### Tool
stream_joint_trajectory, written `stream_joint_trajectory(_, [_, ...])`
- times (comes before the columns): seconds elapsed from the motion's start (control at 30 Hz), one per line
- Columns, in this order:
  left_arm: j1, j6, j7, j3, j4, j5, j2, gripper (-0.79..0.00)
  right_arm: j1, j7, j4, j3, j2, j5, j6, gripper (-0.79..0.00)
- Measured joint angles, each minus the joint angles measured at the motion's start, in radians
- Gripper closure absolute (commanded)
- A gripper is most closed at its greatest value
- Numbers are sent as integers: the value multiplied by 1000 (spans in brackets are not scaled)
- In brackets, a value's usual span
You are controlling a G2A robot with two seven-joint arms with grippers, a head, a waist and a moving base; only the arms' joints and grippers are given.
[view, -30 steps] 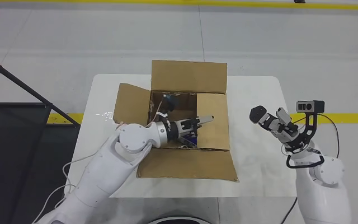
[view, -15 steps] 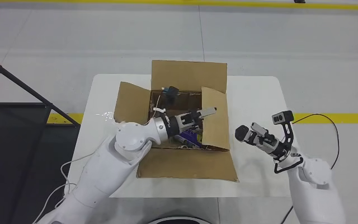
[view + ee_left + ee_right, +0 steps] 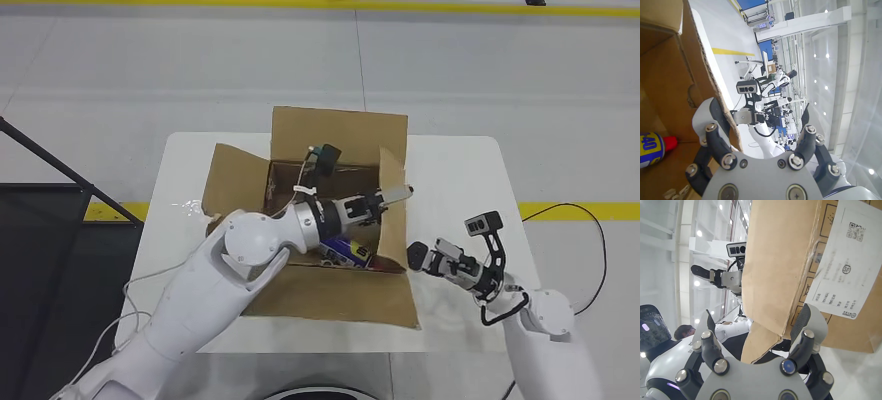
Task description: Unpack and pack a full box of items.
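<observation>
Since the box flap (image 3: 772,256) is light, thin card that creases easily, hold it by its free edge, which lies between the spread left fingers (image 3: 705,113) and the spread right fingers (image 3: 810,321).

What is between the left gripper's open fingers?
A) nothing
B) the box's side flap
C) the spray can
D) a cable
B: the left gripper has one finger on each side of the side flap edge; the spray can lies apart from it.
</observation>
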Motion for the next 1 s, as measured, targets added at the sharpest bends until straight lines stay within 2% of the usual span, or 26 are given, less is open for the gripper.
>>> stream_joint_trajectory(0.13, [-30, 2, 10, 25, 7, 6, -12, -785, -1, -25, 5, 11, 2, 6, -29, -785])
stream_joint_trajectory(0.33, [-93, 23, -18, 75, 37, 28, -32, -785, -29, -68, -28, 84, 13, 8, -80, -785])
stream_joint_trajectory(0.5, [-168, 49, -66, 124, 93, 50, -53, -785, -71, -97, -84, 166, 22, 26, -126, -785])
stream_joint_trajectory(0.67, [-228, 37, -77, 173, 157, 49, -79, -785, -122, -144, -122, 246, 27, 48, -196, -785])
stream_joint_trajectory(1.0, [-281, -9, -58, 267, 271, 16, -138, -785, -207, -176, -176, 354, 34, 71, -255, -785])
